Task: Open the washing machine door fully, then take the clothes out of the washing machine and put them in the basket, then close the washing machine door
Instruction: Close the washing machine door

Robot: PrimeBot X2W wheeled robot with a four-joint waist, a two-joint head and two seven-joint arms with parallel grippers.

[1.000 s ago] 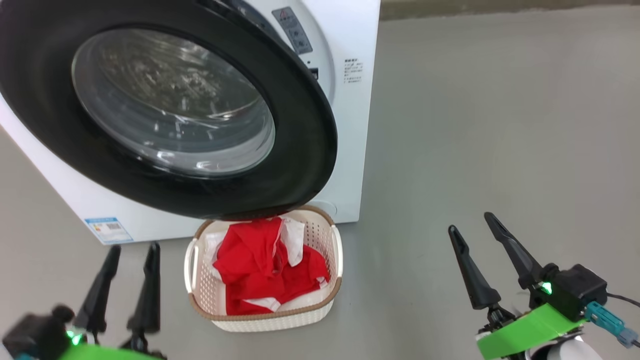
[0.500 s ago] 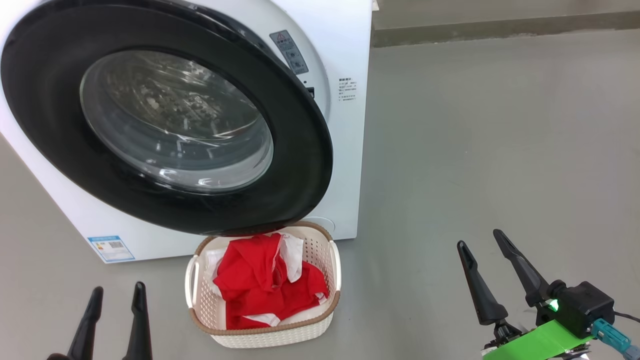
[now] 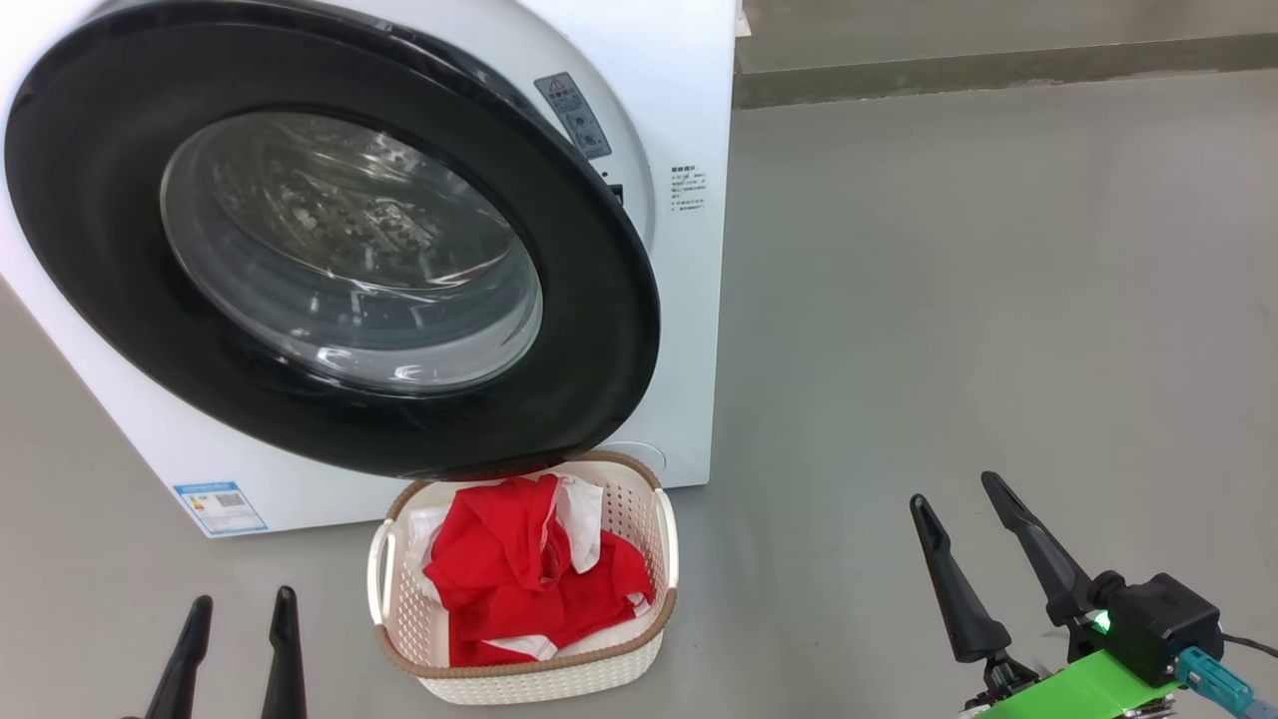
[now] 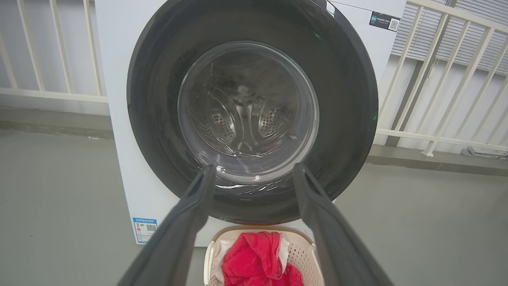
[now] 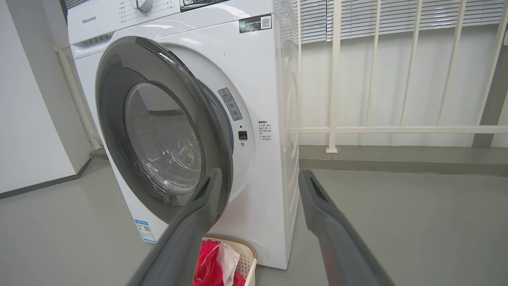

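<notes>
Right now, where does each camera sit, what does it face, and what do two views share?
Head view: on the head, looking down at washing machine door and basket; both open jaws.
Left wrist view: left wrist, squarely facing door glass; own jaws.
Right wrist view: right wrist, facing door slantwise; own jaws.
Shared: red clothes.

The robot's head has tipped up a bit, so the machine [image 3: 689, 300], door [image 3: 90, 250] and basket [image 3: 667, 539] all sit lower in the head view without having shifted on the floor. Its left gripper [image 3: 245, 597] has pulled back low, just two fingertips [image 3: 285, 639] poking up now
</notes>
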